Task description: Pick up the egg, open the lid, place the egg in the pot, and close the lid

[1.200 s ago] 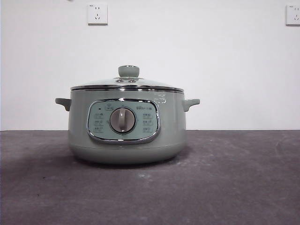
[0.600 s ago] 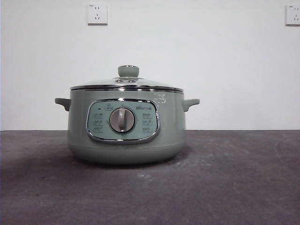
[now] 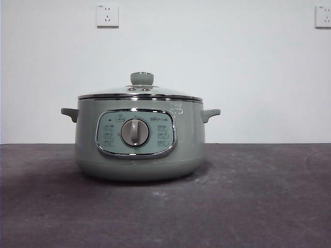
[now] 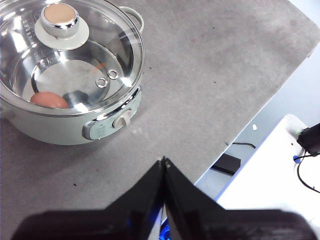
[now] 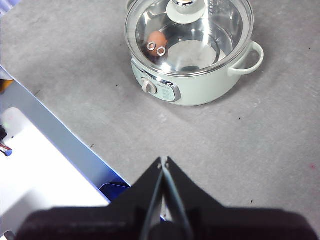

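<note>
Left claw (image 4: pixel 164 161) clenched, empty, well clear of the squat sage-green electric pot (image 3: pixel 139 137). Small brown-orange egg (image 4: pixel 48 99) lies inside at 9 o'clock under the seated domed glass lid (image 3: pixel 140 92). Right claw (image 5: pixel 164 160) clenched, empty. Judgement: task complete; arms should stay clear.

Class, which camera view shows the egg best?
The left wrist view: the egg lies large and clear on the pot's floor, seen through the glass lid. The right wrist view shows it smaller. The front view hides it behind the pot's wall.
</note>
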`<state>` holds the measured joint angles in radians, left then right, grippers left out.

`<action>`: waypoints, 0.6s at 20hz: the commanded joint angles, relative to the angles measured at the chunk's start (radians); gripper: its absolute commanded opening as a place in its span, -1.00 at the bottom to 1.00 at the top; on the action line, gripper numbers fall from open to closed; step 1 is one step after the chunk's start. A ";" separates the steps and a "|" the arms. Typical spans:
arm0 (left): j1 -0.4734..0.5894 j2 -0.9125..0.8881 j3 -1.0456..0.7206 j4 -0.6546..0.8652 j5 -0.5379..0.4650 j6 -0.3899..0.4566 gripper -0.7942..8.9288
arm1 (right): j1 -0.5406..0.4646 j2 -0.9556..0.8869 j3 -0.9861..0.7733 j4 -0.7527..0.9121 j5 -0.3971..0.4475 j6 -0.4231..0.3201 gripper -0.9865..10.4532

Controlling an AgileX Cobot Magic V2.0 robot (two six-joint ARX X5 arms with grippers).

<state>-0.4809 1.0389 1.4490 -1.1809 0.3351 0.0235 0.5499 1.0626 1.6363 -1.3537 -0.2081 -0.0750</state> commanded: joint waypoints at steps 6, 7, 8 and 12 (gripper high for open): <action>0.185 -0.098 -0.053 0.461 -0.088 0.170 -0.84 | 0.000 -0.003 0.000 -0.016 0.001 0.006 -0.83; 0.232 -0.143 -0.107 0.572 -0.079 0.169 -0.84 | 0.000 -0.003 0.000 -0.016 0.002 0.006 -0.83; 0.266 -0.184 -0.164 0.659 -0.067 0.169 -0.84 | 0.000 -0.003 0.000 -0.016 0.002 0.006 -0.83; 0.396 -0.426 -0.515 0.983 -0.101 0.167 -0.84 | 0.000 -0.003 0.000 -0.016 0.001 0.006 -0.83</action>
<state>-0.0879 0.6250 0.9691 -0.2085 0.2325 0.1799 0.5499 1.0622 1.6363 -1.3537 -0.2077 -0.0750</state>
